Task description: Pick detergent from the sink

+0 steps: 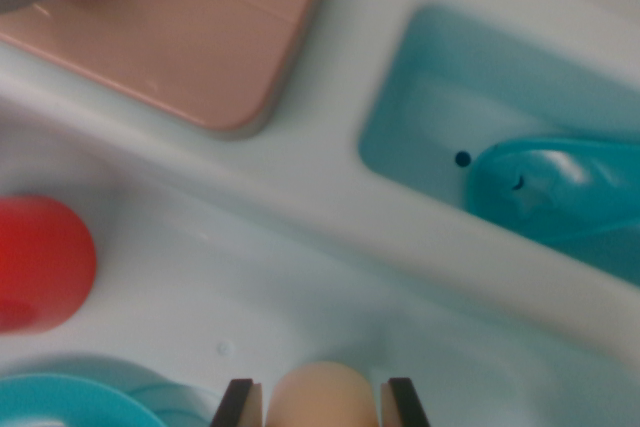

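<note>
Detergent (323, 397), a peach-coloured rounded body, sits at the bottom edge of the wrist view, between the two dark fingertips of the gripper (323, 405). The jaws stand on either side of it; whether the pads touch it cannot be told.

Risks, as judged from this view: the body is rounded and looks smooth, so an off-centre grip could squeeze it out sideways or upward. Only its top shows, so grip depth is unknown; a shallow hold may slip.

Surroundings: the detergent is seen against the pale sink (300, 277). A red cup (40, 262) is at the wrist view's left, a teal plate (70, 402) at the lower left, near the left finger. A pink board (190, 27) lies on the rim above. A teal compartment (440, 97) holds a teal scoop (560, 187), well apart. Nothing blocks a straight lift.
</note>
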